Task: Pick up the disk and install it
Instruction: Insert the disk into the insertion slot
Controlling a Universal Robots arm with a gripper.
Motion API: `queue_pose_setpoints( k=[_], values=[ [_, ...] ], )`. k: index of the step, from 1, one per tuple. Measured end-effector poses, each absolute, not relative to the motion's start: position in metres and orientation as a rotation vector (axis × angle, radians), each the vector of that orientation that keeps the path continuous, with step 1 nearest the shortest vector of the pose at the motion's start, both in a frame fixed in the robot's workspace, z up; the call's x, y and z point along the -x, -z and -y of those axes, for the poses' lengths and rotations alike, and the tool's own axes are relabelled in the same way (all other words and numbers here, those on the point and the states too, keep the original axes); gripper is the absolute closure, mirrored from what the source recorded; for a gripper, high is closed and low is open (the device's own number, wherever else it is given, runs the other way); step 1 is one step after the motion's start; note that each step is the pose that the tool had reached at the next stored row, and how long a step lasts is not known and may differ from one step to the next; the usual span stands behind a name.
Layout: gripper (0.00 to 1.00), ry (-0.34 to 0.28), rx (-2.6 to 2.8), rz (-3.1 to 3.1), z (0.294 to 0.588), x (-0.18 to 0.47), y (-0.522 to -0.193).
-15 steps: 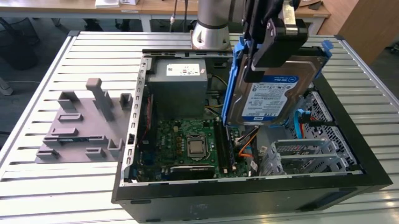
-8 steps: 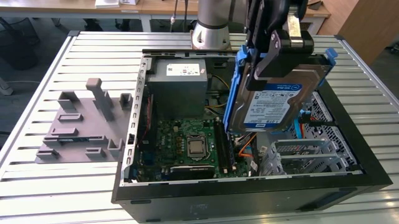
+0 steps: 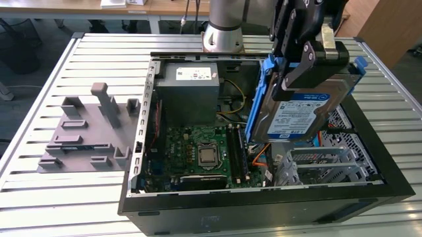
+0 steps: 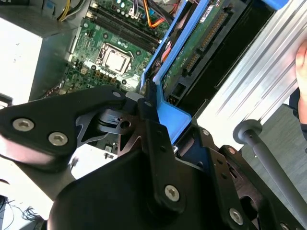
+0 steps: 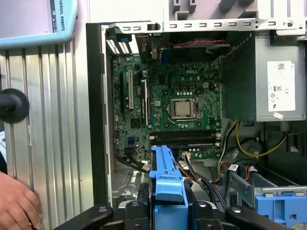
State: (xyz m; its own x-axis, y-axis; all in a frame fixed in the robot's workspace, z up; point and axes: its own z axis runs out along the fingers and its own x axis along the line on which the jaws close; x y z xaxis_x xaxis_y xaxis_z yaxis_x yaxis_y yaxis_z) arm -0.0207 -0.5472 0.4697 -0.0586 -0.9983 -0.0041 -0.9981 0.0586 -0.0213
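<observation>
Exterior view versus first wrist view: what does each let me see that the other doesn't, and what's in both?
The exterior view offers most of a grey slotted rack on the table at the exterior view's left, and the labelled face of the disk, held tilted above the open computer case by the tool. The first wrist view offers instead a person's hand over the table and a black knob. Both share the green circuit board, the grey power box and the disk's blue frame.
</observation>
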Motion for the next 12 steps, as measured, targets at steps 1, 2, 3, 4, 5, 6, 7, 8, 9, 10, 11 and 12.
queue_pose_setpoints(
  k=[1, 2, 3, 4, 5, 6, 7, 8, 9, 10, 11, 12],
  values=[
    [0.64, 0.020, 2.143, -2.273, 0.5472, 0.0208, -0.4697],
    [0.64, 0.020, 2.143, -2.273, 0.5472, 0.0208, -0.4697],
    [0.64, 0.020, 2.143, -2.273, 0.5472, 0.0208, -0.4697],
    [0.64, 0.020, 2.143, -2.273, 0.5472, 0.0208, -0.4696],
    [0.64, 0.020, 2.143, -2.273, 0.5475, 0.0208, -0.4695],
    [0.64, 0.020, 2.143, -2.273, 0.5485, 0.0207, -0.4692],
    [0.64, 0.020, 2.143, -2.273, 0.5500, 0.0207, -0.4690],
    [0.64, 0.020, 2.143, -2.273, 0.5522, 0.0207, -0.4688],
    [0.64, 0.020, 2.143, -2.273, 0.5541, 0.0206, -0.4684],
    [0.64, 0.020, 2.143, -2.273, 0.5555, 0.0201, -0.4678],
    [0.64, 0.020, 2.143, -2.273, 0.5563, 0.0188, -0.4669],
    [0.64, 0.019, 2.143, -2.273, 0.5567, 0.0168, -0.4661]
  ],
)
